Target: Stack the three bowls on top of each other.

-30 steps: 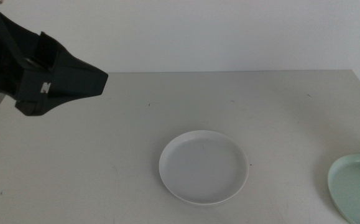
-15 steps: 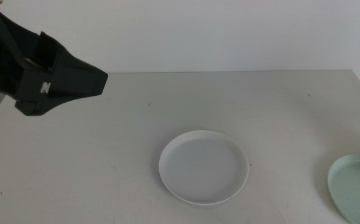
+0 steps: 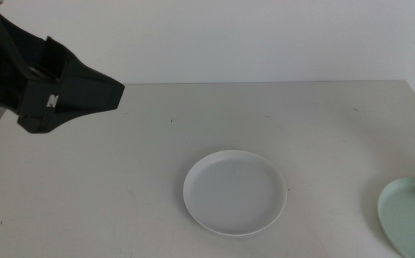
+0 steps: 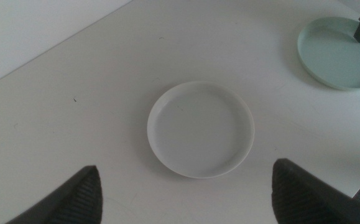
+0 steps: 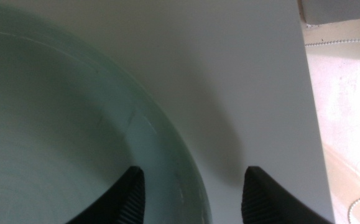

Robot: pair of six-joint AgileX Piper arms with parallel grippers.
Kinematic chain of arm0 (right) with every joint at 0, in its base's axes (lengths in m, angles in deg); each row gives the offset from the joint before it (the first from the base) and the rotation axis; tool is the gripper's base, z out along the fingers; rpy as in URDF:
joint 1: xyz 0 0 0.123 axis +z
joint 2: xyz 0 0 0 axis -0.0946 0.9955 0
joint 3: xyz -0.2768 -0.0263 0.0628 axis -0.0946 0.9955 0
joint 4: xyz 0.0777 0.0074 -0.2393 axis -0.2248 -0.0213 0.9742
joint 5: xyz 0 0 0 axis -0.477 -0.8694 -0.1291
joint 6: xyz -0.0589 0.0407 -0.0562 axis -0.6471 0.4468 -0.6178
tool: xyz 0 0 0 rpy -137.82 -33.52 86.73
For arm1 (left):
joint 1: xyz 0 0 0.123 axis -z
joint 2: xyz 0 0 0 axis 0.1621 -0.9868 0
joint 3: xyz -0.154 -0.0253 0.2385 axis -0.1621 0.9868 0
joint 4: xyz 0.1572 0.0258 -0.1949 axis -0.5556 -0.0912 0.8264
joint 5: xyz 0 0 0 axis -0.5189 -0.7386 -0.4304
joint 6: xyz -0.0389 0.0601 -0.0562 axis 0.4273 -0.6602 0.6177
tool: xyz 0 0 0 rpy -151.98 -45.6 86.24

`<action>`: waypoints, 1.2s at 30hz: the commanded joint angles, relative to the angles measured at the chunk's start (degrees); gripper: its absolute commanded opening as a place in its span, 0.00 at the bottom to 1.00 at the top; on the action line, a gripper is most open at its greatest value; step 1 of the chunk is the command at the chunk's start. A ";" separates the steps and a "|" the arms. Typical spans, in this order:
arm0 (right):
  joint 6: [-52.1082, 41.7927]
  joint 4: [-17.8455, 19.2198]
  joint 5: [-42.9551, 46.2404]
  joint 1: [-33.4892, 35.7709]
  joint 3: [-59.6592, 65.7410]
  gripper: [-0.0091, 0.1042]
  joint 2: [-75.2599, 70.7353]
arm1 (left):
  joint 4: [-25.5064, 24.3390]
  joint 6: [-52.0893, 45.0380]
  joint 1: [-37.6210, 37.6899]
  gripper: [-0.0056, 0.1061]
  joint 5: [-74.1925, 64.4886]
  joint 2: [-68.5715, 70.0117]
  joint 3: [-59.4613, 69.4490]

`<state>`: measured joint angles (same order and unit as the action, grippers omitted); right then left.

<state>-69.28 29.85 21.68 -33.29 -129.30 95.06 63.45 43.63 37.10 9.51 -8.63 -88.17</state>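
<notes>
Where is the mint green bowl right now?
The mint green bowl sits at the table's near right corner in the middle view, well right of the white bowl, with the right gripper open astride its rim.

White bowl [image 4: 201, 129] centred between spread left fingers [image 4: 74, 200]; mint bowl [image 4: 337, 51] far corner

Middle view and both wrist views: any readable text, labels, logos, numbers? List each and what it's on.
"Z"-like white mark: on the dark housing of the left arm in the middle view; too small to be sure of the character.
White bowl: no text.
Mint green bowl: no text.
Table: no text.
Wrist views: nothing readable.
</notes>
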 commanded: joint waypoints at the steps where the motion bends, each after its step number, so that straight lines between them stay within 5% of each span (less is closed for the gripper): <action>1: -0.70 -0.21 1.19 -0.46 -1.34 0.41 -1.93 | 1.04 0.12 0.26 0.99 3.51 0.54 -1.45; 18: -0.69 -2.94 0.54 -0.46 -1.34 0.08 -1.06 | 1.04 0.12 0.26 0.99 3.51 0.54 -1.45; 36: 4.74 -16.97 -8.61 0.34 -1.64 0.07 -15.02 | 1.04 0.12 0.26 0.99 3.51 0.54 -1.45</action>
<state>-64.89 14.65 13.84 -33.11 -129.35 83.40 63.29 43.63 37.10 9.51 -8.69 -88.17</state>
